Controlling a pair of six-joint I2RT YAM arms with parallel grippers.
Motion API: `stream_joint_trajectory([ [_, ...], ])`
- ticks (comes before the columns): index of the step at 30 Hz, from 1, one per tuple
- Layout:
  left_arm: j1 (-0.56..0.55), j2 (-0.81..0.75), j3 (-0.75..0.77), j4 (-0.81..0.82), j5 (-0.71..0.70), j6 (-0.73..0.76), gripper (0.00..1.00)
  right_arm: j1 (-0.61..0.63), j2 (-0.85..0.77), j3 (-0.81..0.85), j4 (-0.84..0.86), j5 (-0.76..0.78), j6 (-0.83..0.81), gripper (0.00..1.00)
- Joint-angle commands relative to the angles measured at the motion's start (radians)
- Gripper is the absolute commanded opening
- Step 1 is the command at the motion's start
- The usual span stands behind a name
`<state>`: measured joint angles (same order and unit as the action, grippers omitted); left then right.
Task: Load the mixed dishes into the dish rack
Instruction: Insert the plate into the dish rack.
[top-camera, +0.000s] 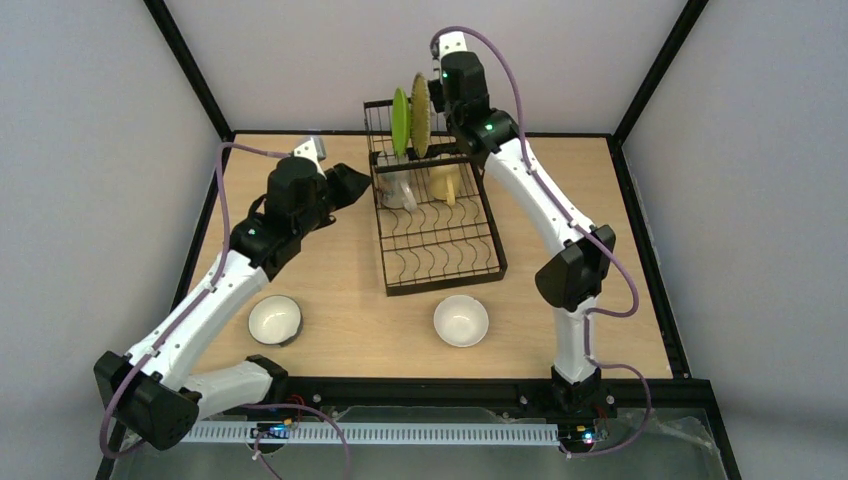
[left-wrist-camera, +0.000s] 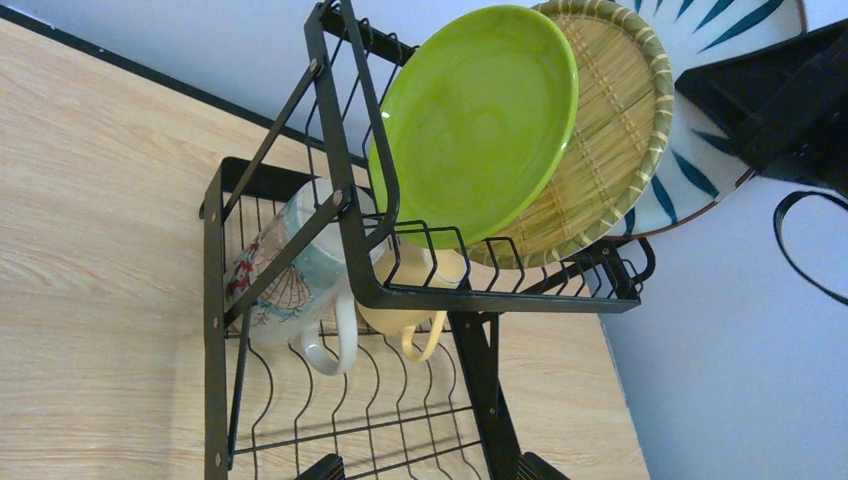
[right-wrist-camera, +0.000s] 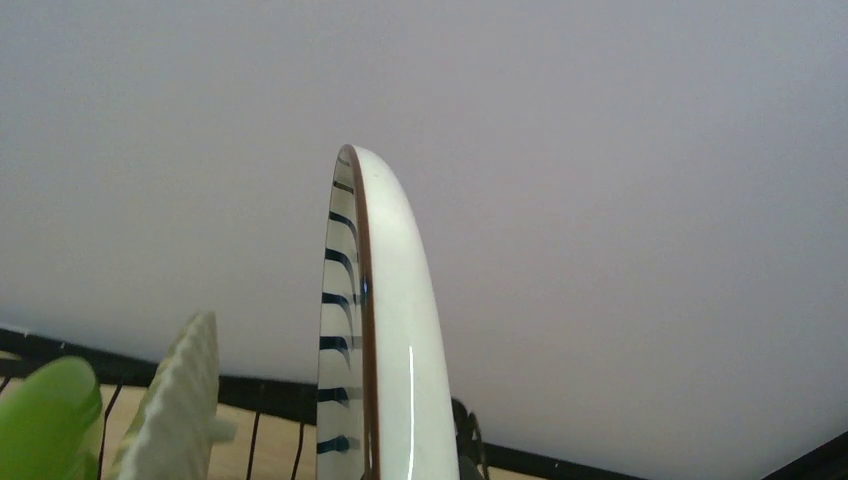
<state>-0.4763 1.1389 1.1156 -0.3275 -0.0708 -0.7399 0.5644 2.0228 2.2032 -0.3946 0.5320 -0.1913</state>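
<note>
The black wire dish rack (top-camera: 440, 235) stands mid-table at the back. The green plate (left-wrist-camera: 475, 120) and the woven bamboo plate (left-wrist-camera: 615, 150) stand upright in its raised tier. My right gripper (left-wrist-camera: 775, 105) is shut on the blue-striped white plate (right-wrist-camera: 385, 330), held upright beside the bamboo plate over the tier's right end. The pale yellow mug (left-wrist-camera: 420, 305) lies under the tier. My left gripper (left-wrist-camera: 430, 470) is open and empty at the rack's left side. Two white-inside bowls (top-camera: 275, 319) (top-camera: 461, 320) sit on the table in front. No clear tumbler shows.
A patterned mug with a white handle (left-wrist-camera: 290, 270) lies next to the yellow mug on the lower tray. The lower tray's front slots (top-camera: 440, 262) hold nothing. Grey walls and a black frame (top-camera: 190, 60) close in the wooden table.
</note>
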Motion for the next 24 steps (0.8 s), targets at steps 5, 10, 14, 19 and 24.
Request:
stream_joint_trajectory([
  [5,0.009,0.014,-0.008,0.029,0.011,0.01,0.99,0.006,-0.001,0.131,0.11,0.091,-0.03,0.0],
  [10,0.01,0.015,-0.01,0.031,0.016,0.007,0.99,0.006,-0.005,0.129,0.096,0.111,-0.026,0.0],
  [14,0.011,0.016,-0.011,0.031,0.017,0.004,0.99,0.005,-0.005,0.123,0.074,0.113,-0.013,0.0],
  [19,0.01,0.013,-0.014,0.032,0.017,0.004,0.99,0.006,-0.004,0.111,0.052,0.112,0.016,0.0],
  [24,0.011,0.007,-0.023,0.03,0.014,0.006,0.99,0.006,-0.007,0.089,0.041,0.107,0.041,0.0],
])
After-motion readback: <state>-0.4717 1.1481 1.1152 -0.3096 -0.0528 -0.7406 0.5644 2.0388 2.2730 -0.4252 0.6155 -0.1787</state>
